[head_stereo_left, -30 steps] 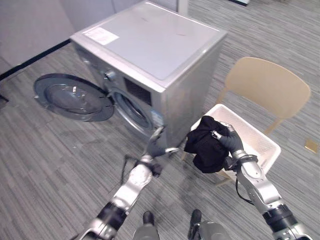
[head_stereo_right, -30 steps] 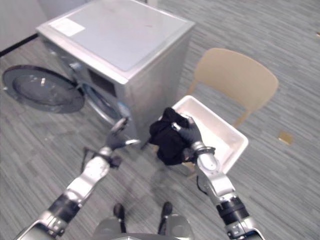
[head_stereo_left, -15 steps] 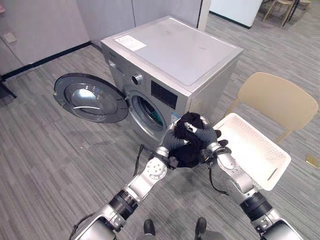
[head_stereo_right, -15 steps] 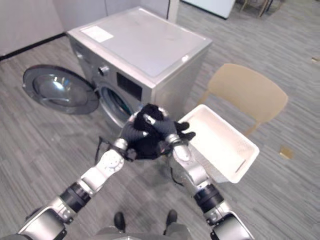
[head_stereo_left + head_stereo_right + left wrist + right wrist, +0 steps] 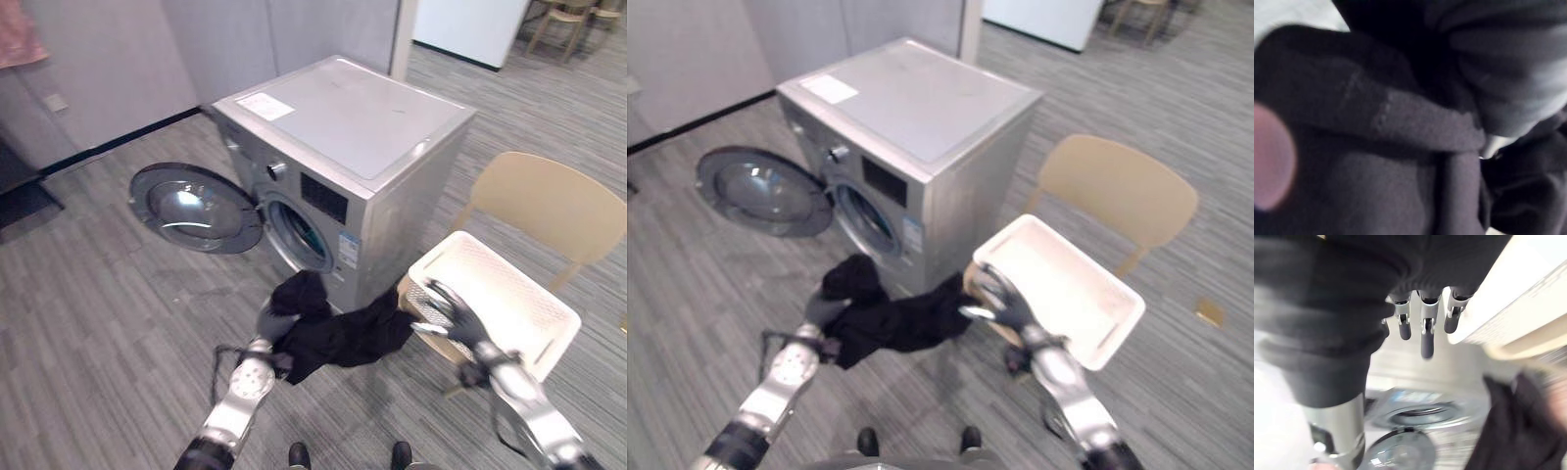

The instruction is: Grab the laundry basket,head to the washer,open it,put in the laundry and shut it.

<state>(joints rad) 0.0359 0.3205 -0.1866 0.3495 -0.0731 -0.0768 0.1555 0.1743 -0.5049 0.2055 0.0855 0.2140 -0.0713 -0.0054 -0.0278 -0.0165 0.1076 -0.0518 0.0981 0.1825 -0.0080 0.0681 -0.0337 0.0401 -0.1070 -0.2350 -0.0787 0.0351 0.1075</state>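
The left hand [image 5: 271, 323] is clutching the black garment [image 5: 338, 338], fingers buried in cloth. The right hand [image 5: 1004, 302] is hanging open, holding nothing. The trailing end is stretched out toward the basket, away from the washer [image 5: 343, 157] opening.

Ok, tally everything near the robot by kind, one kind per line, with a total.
Washing machine: 1
Round washer door, open: 1
White laundry basket: 1
Tan chair: 1
Black garment, held by the left hand: 1
Robot hands, counting the open right hand: 2
Total: 7
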